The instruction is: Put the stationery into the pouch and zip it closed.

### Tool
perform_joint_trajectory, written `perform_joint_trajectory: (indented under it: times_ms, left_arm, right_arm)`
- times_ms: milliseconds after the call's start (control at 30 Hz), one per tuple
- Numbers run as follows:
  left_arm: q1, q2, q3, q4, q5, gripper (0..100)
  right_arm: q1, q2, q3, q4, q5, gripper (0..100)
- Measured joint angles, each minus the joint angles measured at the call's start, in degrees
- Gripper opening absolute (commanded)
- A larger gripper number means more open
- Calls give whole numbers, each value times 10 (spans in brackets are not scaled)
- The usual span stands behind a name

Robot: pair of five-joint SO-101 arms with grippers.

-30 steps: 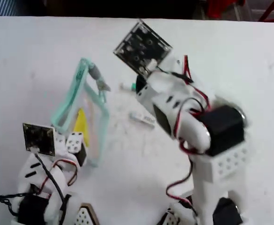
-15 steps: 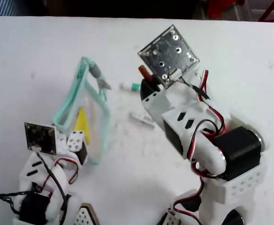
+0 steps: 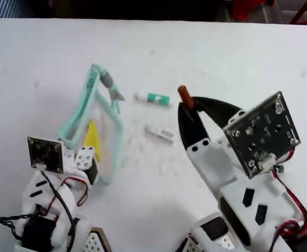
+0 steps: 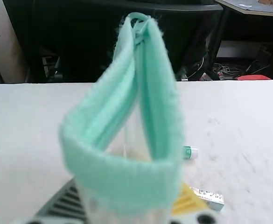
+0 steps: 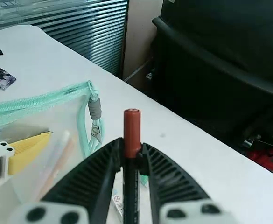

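Right fingers (image 5: 119,150) clench a red-capped pen (image 5: 132,125); left fingers (image 3: 85,157) grip the unzipped pouch (image 3: 82,105); we count two tubes (image 3: 152,98) waiting beside it.

Right arm (image 3: 224,173) back nearer, pen (image 3: 184,96) along.

The left arm (image 3: 45,210) sits low at the near-left of the bench (image 3: 232,52), wrist angled forward. Its left pincer (image 3: 86,157) is clamped on the near corner of the pouch (image 3: 98,105), holding it up on edge. The right arm (image 3: 232,189) stretches from the near-right toward the bench's middle, wrist tilted down. The right pincer (image 3: 184,107) has its 2 black jaws closed around a pen (image 3: 183,94), whose brown cap stands out past the tips.
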Motion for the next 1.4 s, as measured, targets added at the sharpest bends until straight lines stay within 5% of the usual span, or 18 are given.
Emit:
perform_joint_trajectory:
  times_ms: [533, 733, 1200, 1400]
  left_arm:
    - [0, 0, 0, 0, 0, 23]
    - [0, 0, 0, 13, 0, 23]
    - [0, 0, 0, 14, 0, 28]
    - [0, 0, 0, 14, 0, 214]
  right_arm:
    - [0, -10, 4, -85, -76, 17]
    - [-52, -10, 99, -182, -89, 17]
    - [-52, -146, 352, -446, -94, 17]
    - [-53, -203, 435, -516, -94, 17]
